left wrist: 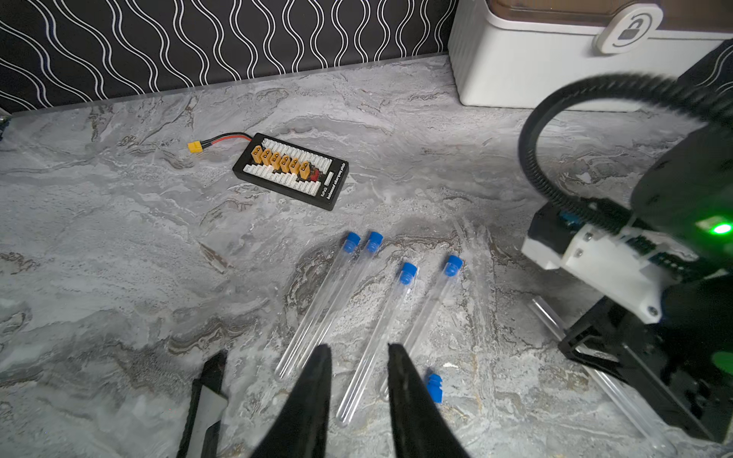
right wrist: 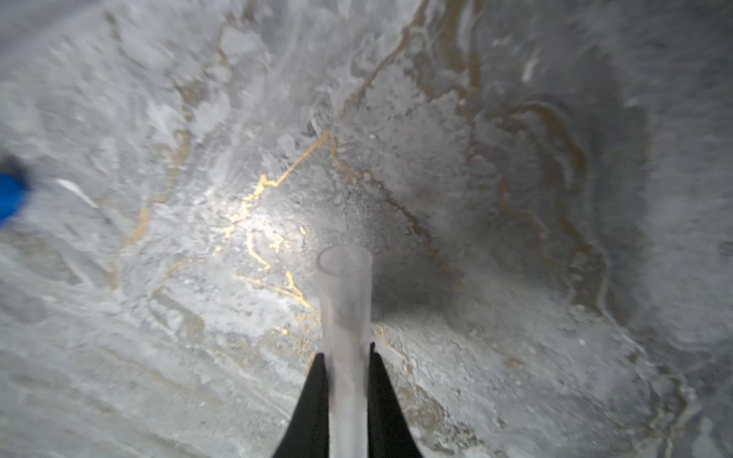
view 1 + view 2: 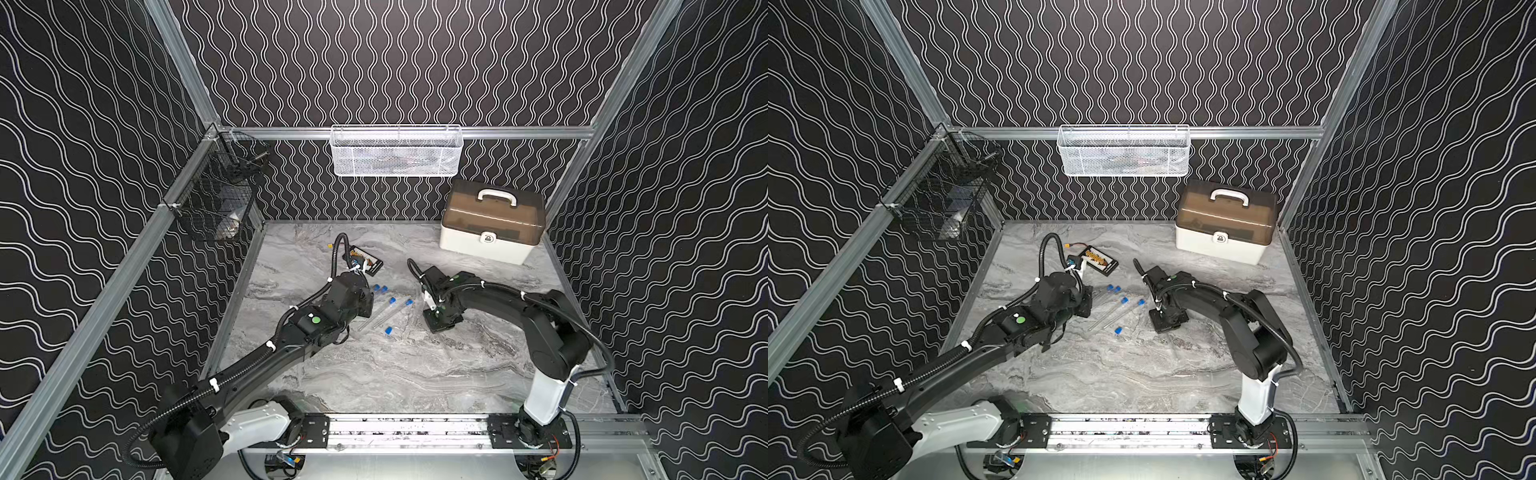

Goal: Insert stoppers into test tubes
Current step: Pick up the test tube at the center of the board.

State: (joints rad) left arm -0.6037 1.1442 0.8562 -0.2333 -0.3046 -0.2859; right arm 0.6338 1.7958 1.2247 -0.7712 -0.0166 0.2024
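Grey marble table [image 3: 374,374] offers little friction: your right gripper [image 2: 348,355] is clamped on an uncapped tube [image 2: 344,293] close to the surface, so expect a hard squeeze or a tilt to crack it or let it slide out. Your left gripper [image 1: 359,353] hangs empty, jaws narrowly apart, by four stoppered tubes [image 1: 317,313]; reaching for the loose stopper [image 1: 434,386] just beside them may roll them. Open room lies toward the near rail [image 3: 415,428], while the battery board [image 1: 291,170] and white box [image 3: 490,232] stand well apart at the back
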